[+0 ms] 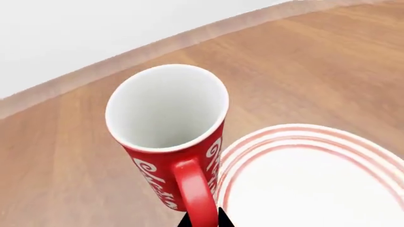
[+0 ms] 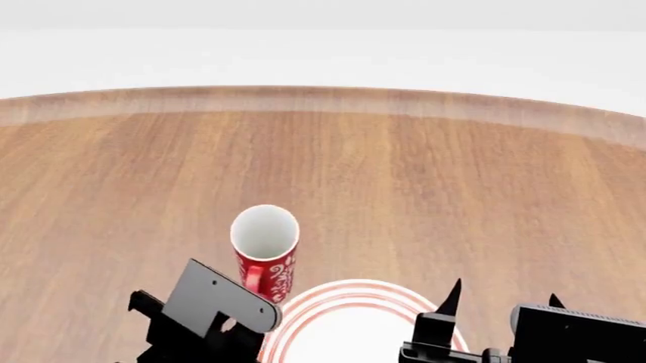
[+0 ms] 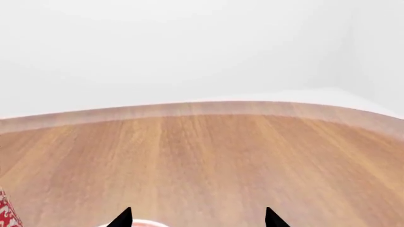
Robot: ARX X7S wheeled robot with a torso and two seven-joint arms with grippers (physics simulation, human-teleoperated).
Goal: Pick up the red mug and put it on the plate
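Left gripper [image 1: 203,219] closed on red mug [image 1: 168,127] handle — transfer step; next, set on plate [image 1: 353,142]. Right gripper [image 3: 197,218] open.

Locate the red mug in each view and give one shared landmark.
Left wrist: red mug centre, handle toward the camera.
Head: low, left of centre, beside the plate.
Right wrist: a red sliver at one edge.
Landmark: the wooden table's far edge.

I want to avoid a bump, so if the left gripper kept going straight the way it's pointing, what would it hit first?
The red mug, most likely its handle. In the left wrist view the left gripper has a fingertip either side of that handle, pointing at the mug body. The plate lies beside this line.
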